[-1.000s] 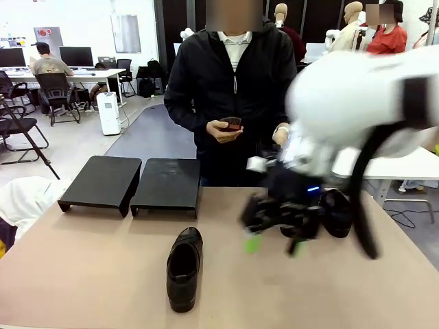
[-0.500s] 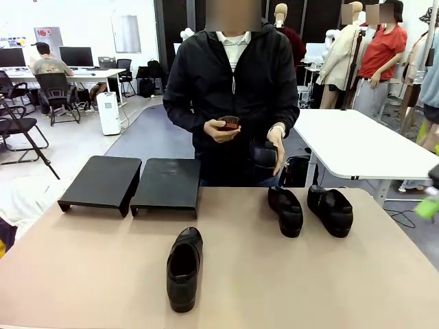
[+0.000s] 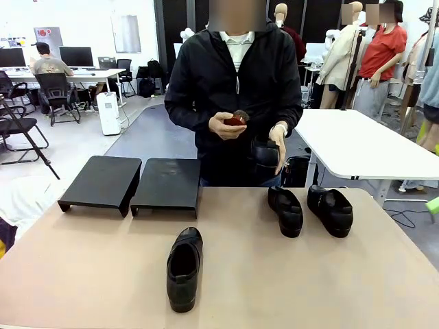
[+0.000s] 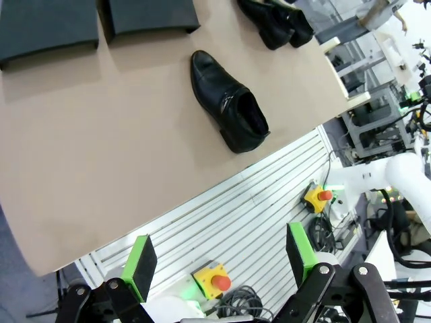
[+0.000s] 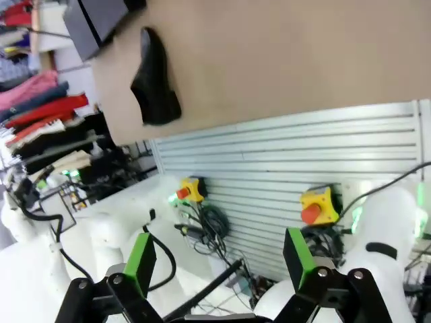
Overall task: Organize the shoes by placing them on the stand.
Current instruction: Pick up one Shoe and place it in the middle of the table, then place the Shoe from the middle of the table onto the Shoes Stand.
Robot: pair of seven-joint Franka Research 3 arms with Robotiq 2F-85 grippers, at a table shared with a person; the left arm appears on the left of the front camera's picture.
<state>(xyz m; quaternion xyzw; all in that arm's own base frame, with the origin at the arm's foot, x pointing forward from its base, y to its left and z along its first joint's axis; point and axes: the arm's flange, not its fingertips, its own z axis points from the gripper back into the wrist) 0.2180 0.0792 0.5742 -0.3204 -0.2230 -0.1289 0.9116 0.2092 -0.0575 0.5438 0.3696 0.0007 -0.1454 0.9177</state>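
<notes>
Two low black stands sit side by side at the far left of the tabletop [image 3: 82,274]. The left stand [image 3: 99,181] and the right stand [image 3: 167,184] have edges that almost touch, and every shoe lies off them. The lone shoe [image 3: 184,269] rests on the tabletop in front of the right stand, near the middle, with its toe toward the stands and its opening facing up. The inner shoe [image 3: 286,210] and the outer shoe [image 3: 330,210] lie close together at the far right, well apart from the stands. A fourth shoe [image 3: 264,154] is gripped in the person's hand [image 3: 278,145] beyond the far edge, while the person's other hand [image 3: 223,127] holds a small reddish-brown object [image 3: 238,118]. The front view gives the person and that held shoe. The wrist views look down from the robot's side and add what lies below the tabletop's near edge. The left end effector [image 4: 220,259] hangs past that edge with its green pads spread wide and nothing between them. Beyond it lie the lone shoe, both stands and the pair at the top, and a white slatted panel [image 4: 236,215] carries yellow boxes with red buttons [image 4: 212,279]. The right end effector [image 5: 219,261] is also spread wide and holding nothing. Its rolled view takes in the lone shoe near the tabletop's edge, a corner of a stand, the slatted panel and two of the red buttons.
</notes>
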